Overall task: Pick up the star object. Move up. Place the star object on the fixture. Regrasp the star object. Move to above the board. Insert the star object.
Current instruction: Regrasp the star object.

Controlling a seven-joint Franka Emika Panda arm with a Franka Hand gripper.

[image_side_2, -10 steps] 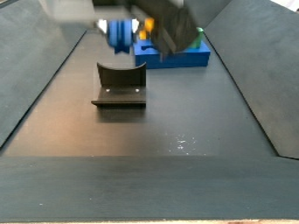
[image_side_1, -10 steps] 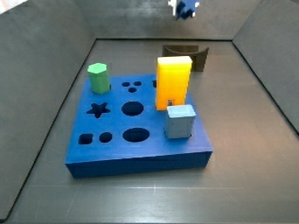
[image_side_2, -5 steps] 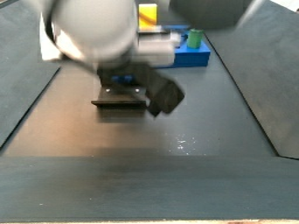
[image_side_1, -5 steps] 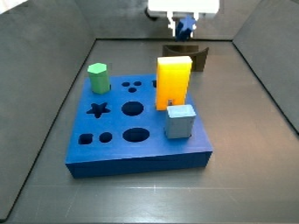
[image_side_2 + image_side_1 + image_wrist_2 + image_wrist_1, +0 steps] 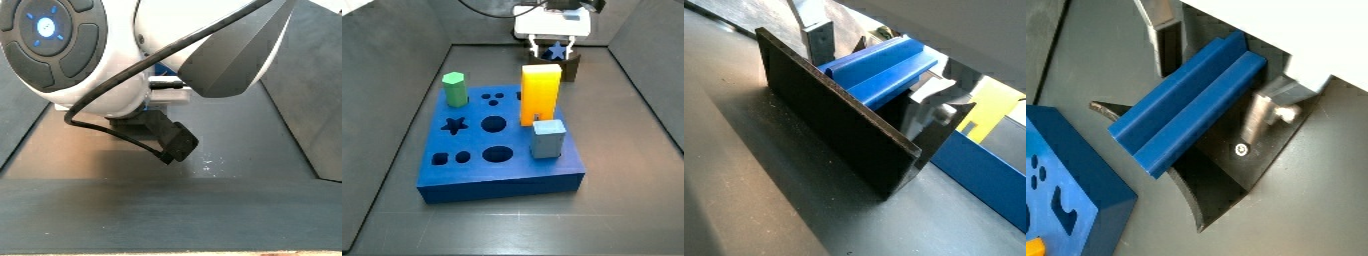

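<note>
The star object (image 5: 556, 53) is a long blue star-section bar. It lies crosswise between my gripper's fingers at the far end of the floor. My gripper (image 5: 555, 49) is opening and letting go of it low, just in front of the fixture (image 5: 572, 67). In both wrist views the bar (image 5: 1184, 103) (image 5: 879, 78) sits between the silver fingers (image 5: 1165, 38) (image 5: 818, 42), right at the fixture's dark upright wall (image 5: 828, 120) and over its base (image 5: 1216, 192). The blue board (image 5: 493, 142) has a star-shaped hole (image 5: 456, 126) near its left side.
On the board stand a green hexagonal piece (image 5: 454, 88), a tall yellow block (image 5: 540, 92) and a grey-blue block (image 5: 547, 137). The board's corner (image 5: 1060, 195) and the yellow block (image 5: 994, 106) lie close by the fixture. The arm's body (image 5: 147, 60) fills a side view.
My gripper has come down from high above with the star object in it, and is now letting go of it at the fixture.
</note>
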